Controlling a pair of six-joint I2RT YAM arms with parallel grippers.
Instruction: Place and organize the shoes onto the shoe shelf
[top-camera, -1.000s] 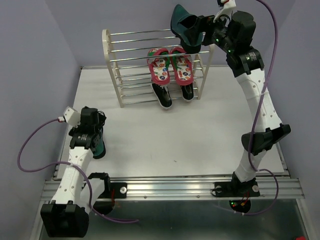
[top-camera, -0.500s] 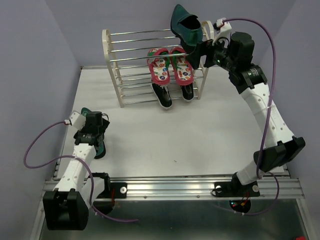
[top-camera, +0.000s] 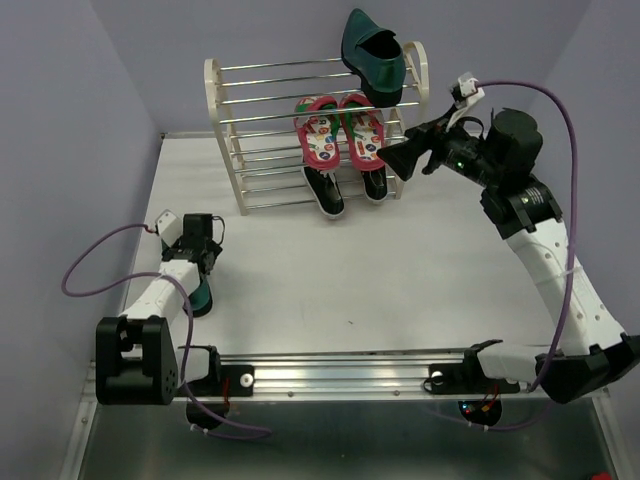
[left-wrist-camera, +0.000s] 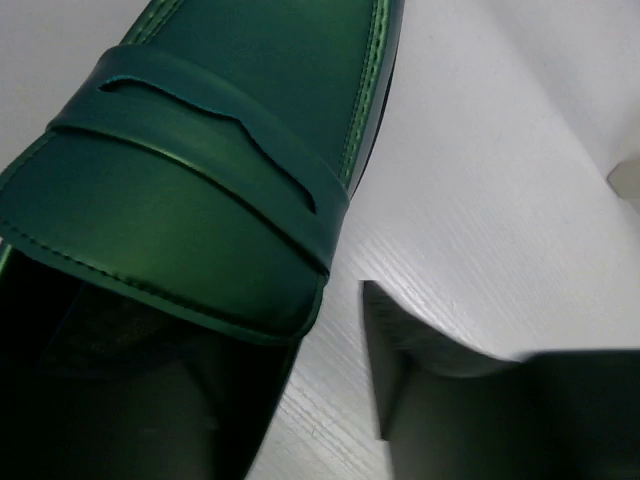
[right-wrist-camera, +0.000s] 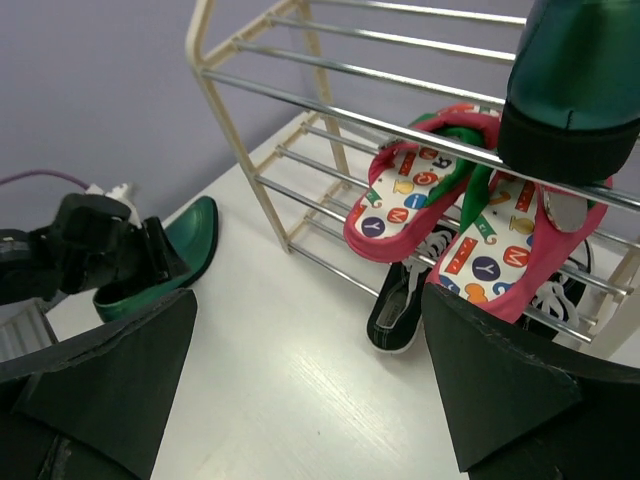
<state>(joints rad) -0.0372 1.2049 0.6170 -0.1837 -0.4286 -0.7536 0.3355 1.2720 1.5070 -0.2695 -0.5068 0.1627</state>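
The cream shoe shelf (top-camera: 222, 130) stands at the back. One teal-green dress shoe (top-camera: 375, 55) rests on its top rods, also in the right wrist view (right-wrist-camera: 575, 80). Red flip-flops (top-camera: 340, 130) lie on a middle tier, black sneakers (top-camera: 325, 190) on the bottom. The other teal shoe (top-camera: 203, 297) lies on the table at the left. My left gripper (top-camera: 200, 262) is down on it: one finger sits inside the shoe opening, the other finger (left-wrist-camera: 480, 410) outside its wall with bare table between. My right gripper (top-camera: 405, 160) hangs open and empty before the shelf.
The white table (top-camera: 400, 270) ends at a metal rail (top-camera: 350, 375) near the arm bases. Purple walls close in the left, back and right. The left arm's purple cable (top-camera: 90, 265) loops over the table's left edge.
My right gripper has drawn back and down from the shelf top, leaving the teal shoe there. My left gripper has sunk onto the other teal shoe and its jaws have narrowed.
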